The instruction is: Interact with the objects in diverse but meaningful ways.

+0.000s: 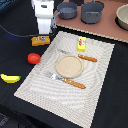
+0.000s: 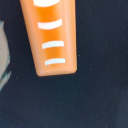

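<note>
Bread-like block on dark table, claw upright directly above, grip state unclear

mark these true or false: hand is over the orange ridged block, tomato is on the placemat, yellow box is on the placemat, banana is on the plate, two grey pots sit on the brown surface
1. The hand is over the orange ridged block. True.
2. The tomato is on the placemat. False: it lies on the dark tabletop beside the mat.
3. The yellow box is on the placemat. True.
4. The banana is on the plate. False: it lies on the dark tabletop, off the mat.
5. Two grey pots sit on the brown surface. True.
</note>
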Motion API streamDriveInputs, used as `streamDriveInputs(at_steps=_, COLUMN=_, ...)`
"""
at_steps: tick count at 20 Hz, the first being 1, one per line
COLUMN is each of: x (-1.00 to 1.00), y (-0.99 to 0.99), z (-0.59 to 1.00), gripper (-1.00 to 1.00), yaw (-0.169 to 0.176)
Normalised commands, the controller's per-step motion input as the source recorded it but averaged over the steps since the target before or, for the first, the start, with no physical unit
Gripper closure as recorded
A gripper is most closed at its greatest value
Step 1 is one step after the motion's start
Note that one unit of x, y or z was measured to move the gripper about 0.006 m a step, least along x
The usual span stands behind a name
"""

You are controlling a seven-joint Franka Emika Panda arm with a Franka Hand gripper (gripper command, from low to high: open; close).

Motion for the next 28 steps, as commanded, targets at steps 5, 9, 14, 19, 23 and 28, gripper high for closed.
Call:
streamDriveInputs(at_steps=5, x=-0.38, y=-0.07, z=-0.11, gripper=-1.0, yaw=0.035)
streamDriveInputs(at_steps=9, x=-0.21, y=-0.15, z=-0.25, gripper=-1.0, yaw=0.009)
streamDriveInputs(at_steps=14, x=-0.3, y=-0.15, z=-0.35, gripper=-1.0, yaw=0.009)
streamDriveInputs(at_steps=19, x=-0.44, y=-0.19, z=-0.36, gripper=-1.0, yaw=0.009)
streamDriveInputs(at_steps=23, x=-0.53, y=-0.16, z=-0.38, gripper=-1.0, yaw=0.013)
streamDriveInputs(at_steps=28, x=-0.58, y=-0.09, z=-0.39, gripper=-1.0, yaw=0.022)
